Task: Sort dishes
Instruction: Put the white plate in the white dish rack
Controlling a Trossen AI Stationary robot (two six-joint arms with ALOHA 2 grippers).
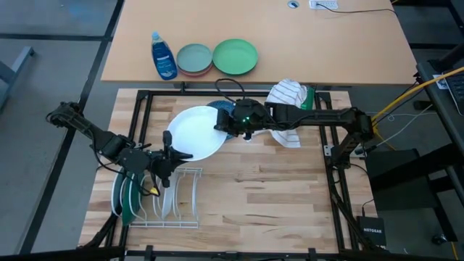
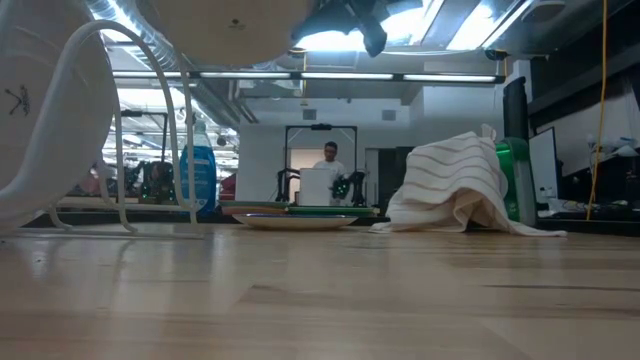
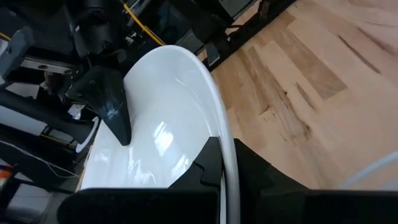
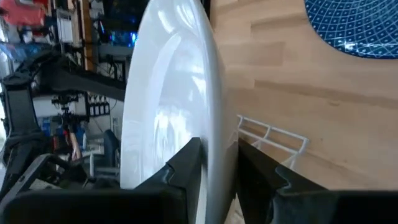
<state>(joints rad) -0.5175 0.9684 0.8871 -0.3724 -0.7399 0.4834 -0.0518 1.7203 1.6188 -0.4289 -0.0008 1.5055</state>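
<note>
A white plate (image 1: pixel 194 133) hangs over the table's middle, roughly level, with both grippers shut on its rim. My left gripper (image 1: pixel 176 154) is at its near left edge, my right gripper (image 1: pixel 227 125) at its right edge. A dark blue speckled plate (image 4: pixel 354 25) lies flat on the table under the right arm. In the wire rack (image 1: pixel 174 210) at the near left, a dark green plate (image 1: pixel 127 201) and white plates (image 1: pixel 165 194) stand on edge. My left gripper pinches the white plate's rim (image 3: pixel 225 146) between its two fingers, one on each face, coming from the table's near left. The plate is lifted clear of the table. My right gripper pinches the opposite rim (image 4: pixel 216 140) between its two fingers, one on each face, reaching in from the table's right. Its finger (image 3: pixel 115 109) shows on the plate's face in the left wrist view.
A striped towel (image 1: pixel 286 98) lies at the far right beside a green object. On the far table stand a blue soap bottle (image 1: pixel 163 56), a grey-blue plate on a pink one (image 1: pixel 194 59), and a light green plate (image 1: pixel 235 56). Bare wood lies near right.
</note>
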